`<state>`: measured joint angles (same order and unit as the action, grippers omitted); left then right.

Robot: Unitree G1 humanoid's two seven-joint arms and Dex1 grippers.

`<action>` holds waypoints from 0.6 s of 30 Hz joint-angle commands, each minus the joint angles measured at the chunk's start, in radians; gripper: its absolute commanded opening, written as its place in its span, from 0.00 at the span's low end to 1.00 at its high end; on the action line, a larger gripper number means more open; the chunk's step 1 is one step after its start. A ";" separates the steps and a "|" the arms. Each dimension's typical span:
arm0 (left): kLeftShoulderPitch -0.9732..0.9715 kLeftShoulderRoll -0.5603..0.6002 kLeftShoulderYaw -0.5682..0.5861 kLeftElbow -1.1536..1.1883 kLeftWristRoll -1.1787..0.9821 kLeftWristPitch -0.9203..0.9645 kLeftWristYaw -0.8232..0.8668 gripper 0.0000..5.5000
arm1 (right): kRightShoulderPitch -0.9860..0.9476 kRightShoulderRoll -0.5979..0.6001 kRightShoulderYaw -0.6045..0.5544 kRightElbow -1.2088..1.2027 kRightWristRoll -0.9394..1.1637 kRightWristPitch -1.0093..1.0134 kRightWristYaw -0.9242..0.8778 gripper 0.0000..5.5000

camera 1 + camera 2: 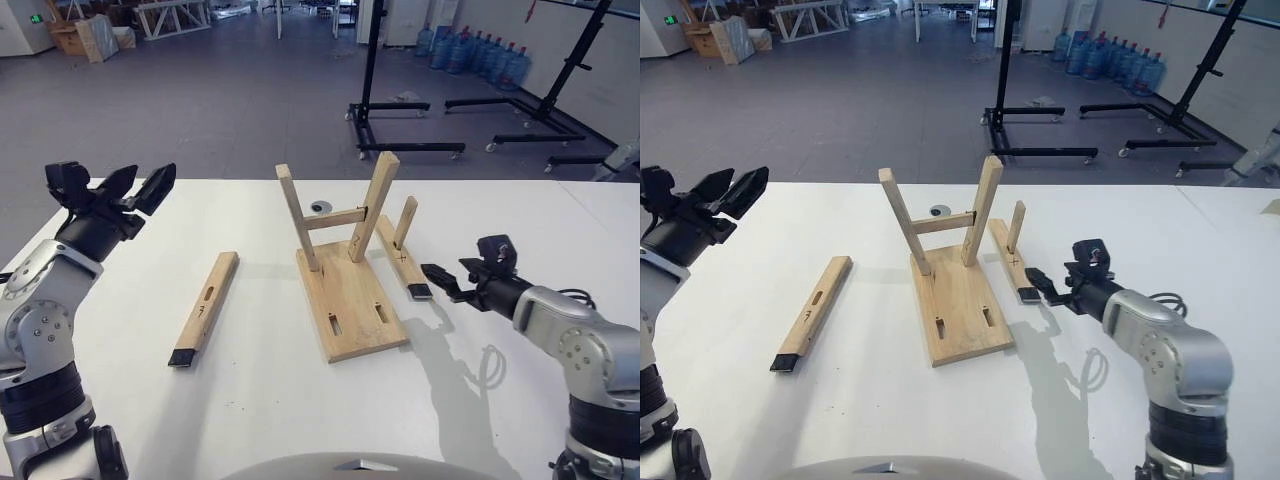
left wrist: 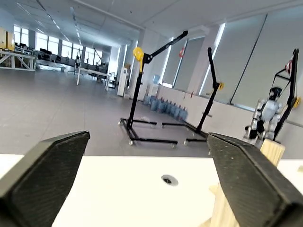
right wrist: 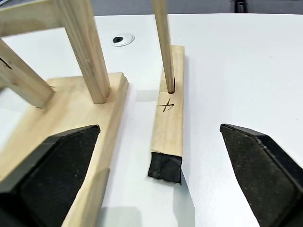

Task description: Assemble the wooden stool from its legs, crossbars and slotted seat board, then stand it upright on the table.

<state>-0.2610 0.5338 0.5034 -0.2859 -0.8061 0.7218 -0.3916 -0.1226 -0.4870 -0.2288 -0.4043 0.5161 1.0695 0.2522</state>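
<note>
1. Counter [image 1: 250,400]: the white surface carries every part of the stool.
2. Seat board [image 1: 352,335]: it lies flat near the middle of the counter, with two free slots [image 1: 335,325] showing at its near end.
3. Upright legs [image 1: 297,218]: two stand in the far end of the seat board, joined by a crossbar [image 1: 335,218]. You may judge the stool about half built.
4. Third leg [image 1: 397,255]: it lies on the counter just beside the board's right edge. A second crossbar [image 1: 405,222] rises from it, and its black-capped end [image 3: 164,166] points toward you.
5. Fourth leg [image 1: 205,308]: it lies well apart, to the left of the board.
6. Right claw [image 1: 434,280]: it is spread wide and empty, with its fingers still short of the capped end and low over the counter. The step in hand appears to be the grasp of the third leg. Your next move calls for closing on that leg squarely, then guiding it into a free slot.
7. Left claw [image 1: 153,172]: it is spread open, holds nothing, and is raised over the counter's far left edge.
</note>
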 commanded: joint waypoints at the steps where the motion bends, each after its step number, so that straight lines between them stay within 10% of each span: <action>1: 0.004 -0.024 -0.084 -0.035 -0.011 0.026 -0.005 0.87 | -0.108 0.033 0.142 0.164 -0.143 -0.123 -0.047 0.84; 18: 0.000 -0.063 -0.171 -0.031 0.049 -0.036 0.027 0.87 | -0.240 0.146 0.252 0.641 -0.359 -0.336 -0.042 0.78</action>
<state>-0.2495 0.4741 0.3404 -0.3140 -0.7694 0.6887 -0.3788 -0.3682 -0.3364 0.0242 0.2268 0.1727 0.7113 0.2143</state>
